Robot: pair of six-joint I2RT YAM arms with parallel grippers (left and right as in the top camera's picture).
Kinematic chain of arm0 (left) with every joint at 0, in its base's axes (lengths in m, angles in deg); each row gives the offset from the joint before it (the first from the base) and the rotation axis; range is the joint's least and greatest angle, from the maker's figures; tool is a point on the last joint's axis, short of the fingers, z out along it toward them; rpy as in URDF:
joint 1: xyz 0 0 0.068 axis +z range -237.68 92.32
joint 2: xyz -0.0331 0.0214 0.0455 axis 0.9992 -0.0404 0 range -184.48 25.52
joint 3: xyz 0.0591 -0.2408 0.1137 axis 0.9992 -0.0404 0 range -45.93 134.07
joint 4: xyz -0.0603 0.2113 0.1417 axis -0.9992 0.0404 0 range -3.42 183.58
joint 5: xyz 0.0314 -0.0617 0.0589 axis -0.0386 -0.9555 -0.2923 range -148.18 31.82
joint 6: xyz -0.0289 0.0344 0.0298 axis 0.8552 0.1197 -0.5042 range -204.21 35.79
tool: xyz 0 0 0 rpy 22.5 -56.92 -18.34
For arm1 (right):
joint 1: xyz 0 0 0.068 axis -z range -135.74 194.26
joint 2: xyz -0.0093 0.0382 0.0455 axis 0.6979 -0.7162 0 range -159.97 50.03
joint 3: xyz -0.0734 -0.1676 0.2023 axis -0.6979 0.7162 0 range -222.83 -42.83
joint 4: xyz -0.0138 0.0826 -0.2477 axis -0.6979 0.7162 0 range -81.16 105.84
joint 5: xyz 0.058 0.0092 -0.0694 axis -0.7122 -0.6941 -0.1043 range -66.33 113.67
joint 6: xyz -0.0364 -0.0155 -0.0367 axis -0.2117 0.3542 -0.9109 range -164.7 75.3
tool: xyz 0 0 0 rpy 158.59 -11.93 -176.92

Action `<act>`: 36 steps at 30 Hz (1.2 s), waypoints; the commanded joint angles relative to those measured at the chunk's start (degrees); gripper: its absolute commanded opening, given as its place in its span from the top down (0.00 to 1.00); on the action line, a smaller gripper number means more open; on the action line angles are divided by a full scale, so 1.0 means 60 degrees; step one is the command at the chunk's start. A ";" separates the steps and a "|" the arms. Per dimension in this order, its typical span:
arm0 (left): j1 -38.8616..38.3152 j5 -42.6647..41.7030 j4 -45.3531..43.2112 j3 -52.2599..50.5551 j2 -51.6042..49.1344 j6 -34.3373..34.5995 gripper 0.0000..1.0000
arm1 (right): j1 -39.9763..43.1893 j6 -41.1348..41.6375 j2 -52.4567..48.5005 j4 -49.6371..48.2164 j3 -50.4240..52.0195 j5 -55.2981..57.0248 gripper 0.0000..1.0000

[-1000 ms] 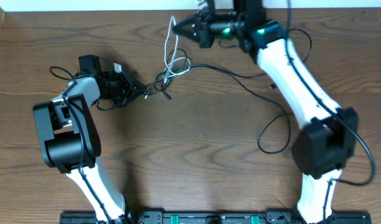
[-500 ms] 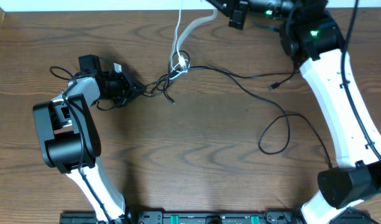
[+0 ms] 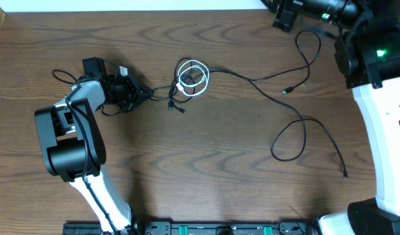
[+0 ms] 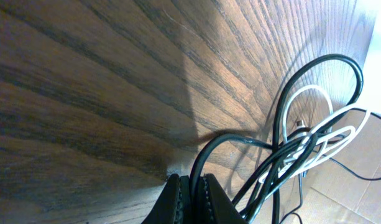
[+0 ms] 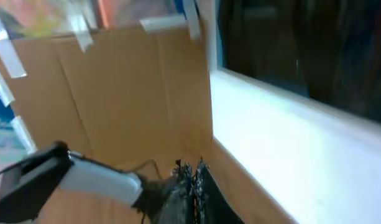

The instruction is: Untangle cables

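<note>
Mid-separation: left gripper (image 3: 146,95) clamped the black cables (image 3: 252,79) beside the white cable (image 3: 192,78); right gripper (image 5: 191,173), closed and apparently empty, likely needed a regrasp there.

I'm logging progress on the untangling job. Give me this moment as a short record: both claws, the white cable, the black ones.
left claw: shut; pinched black cable leads into the knot
right claw: shut, nothing seen in it, raised at the far right corner, away from the cables
white cable: small coil on the table, laced with black loops
long black cable: trails right from the knot, free end loose
task: not yet untangled
</note>
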 commanded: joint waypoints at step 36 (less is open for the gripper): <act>0.0022 -0.0040 -0.0015 0.0033 -0.0175 -0.0124 0.92 | -0.2375 0.3708 -0.6885 0.4987 0.0047 0.5293 0.54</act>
